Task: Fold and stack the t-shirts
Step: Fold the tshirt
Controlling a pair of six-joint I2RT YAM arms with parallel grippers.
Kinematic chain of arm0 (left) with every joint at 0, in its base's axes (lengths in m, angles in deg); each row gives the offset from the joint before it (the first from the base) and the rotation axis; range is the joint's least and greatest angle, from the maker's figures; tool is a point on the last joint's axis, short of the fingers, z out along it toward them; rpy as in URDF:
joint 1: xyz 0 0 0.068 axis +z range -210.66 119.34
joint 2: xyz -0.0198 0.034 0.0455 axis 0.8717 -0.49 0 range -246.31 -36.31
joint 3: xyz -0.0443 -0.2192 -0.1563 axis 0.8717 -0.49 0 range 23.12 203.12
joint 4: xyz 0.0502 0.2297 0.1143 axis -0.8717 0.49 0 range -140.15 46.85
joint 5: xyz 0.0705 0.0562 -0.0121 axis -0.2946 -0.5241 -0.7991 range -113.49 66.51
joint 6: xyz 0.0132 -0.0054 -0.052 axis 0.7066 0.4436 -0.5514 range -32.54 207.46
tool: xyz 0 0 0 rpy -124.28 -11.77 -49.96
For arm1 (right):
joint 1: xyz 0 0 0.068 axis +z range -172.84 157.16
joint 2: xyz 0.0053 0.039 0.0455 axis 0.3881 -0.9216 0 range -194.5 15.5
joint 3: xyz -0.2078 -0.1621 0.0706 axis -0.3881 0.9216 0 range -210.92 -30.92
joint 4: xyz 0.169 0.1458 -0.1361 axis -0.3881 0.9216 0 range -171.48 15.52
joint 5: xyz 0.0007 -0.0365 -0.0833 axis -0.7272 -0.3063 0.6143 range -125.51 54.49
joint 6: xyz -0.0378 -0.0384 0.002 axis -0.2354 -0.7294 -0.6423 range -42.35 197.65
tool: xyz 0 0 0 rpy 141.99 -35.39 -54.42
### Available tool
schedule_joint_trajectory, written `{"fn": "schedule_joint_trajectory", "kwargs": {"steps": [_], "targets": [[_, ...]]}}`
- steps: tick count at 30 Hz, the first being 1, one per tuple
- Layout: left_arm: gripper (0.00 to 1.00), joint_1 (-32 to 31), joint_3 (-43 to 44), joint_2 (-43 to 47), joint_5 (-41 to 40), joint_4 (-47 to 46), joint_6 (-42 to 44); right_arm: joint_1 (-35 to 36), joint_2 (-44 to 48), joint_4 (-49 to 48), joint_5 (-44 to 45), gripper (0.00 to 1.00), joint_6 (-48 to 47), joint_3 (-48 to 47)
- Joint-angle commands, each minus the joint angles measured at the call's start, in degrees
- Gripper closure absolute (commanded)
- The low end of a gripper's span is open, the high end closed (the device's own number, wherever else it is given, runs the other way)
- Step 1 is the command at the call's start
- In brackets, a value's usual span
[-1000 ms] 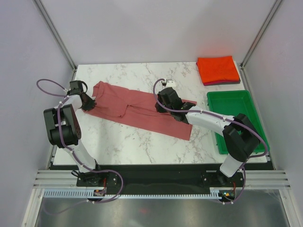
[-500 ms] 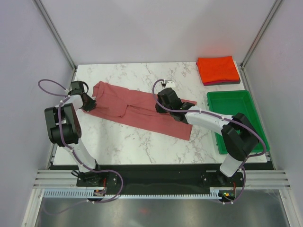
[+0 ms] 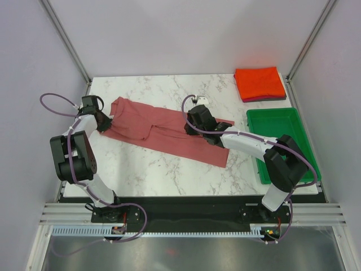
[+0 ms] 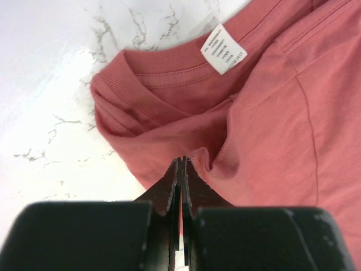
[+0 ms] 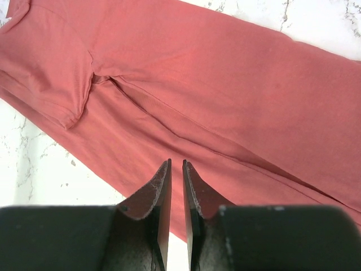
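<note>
The dusty rose-red t-shirt (image 3: 163, 132) lies spread lengthwise across the middle of the marble table. My left gripper (image 3: 106, 123) is at its left end by the collar. In the left wrist view (image 4: 183, 161) it is shut, pinching a fold of the rose-red t-shirt (image 4: 271, 113) just below the collar with the white label (image 4: 224, 49). My right gripper (image 3: 193, 122) is over the shirt's middle. In the right wrist view (image 5: 175, 164) its jaws stand almost together with a thin gap and hold nothing, above the flat rose-red t-shirt (image 5: 225, 84). The orange-red t-shirt (image 3: 259, 83) lies folded at the back right on the dark maroon one (image 3: 265, 99).
The green plastic tray (image 3: 279, 141) stands at the right edge of the table, in front of the folded stack. White marble (image 3: 146, 169) shows in front of the shirt. Frame posts rise at the back corners.
My left gripper has shifted slightly left and back at the shirt's collar end, and its cable loop has moved. The right arm and the shirt look almost unchanged.
</note>
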Motion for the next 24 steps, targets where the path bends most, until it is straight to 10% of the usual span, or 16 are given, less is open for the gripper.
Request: {"fn": "schedule_joint_trajectory", "kwargs": {"steps": [1,24], "targets": [[0.98,-0.2,-0.6,3.3,-3.4,2.8,-1.8,0.3,0.6,-1.8,-1.0,0.79,0.0,-0.2],[0.98,-0.1,-4.7,6.6,-7.3,7.9,-2.4,0.3,-1.0,-3.0,-5.2,0.74,0.3,-0.2]]}}
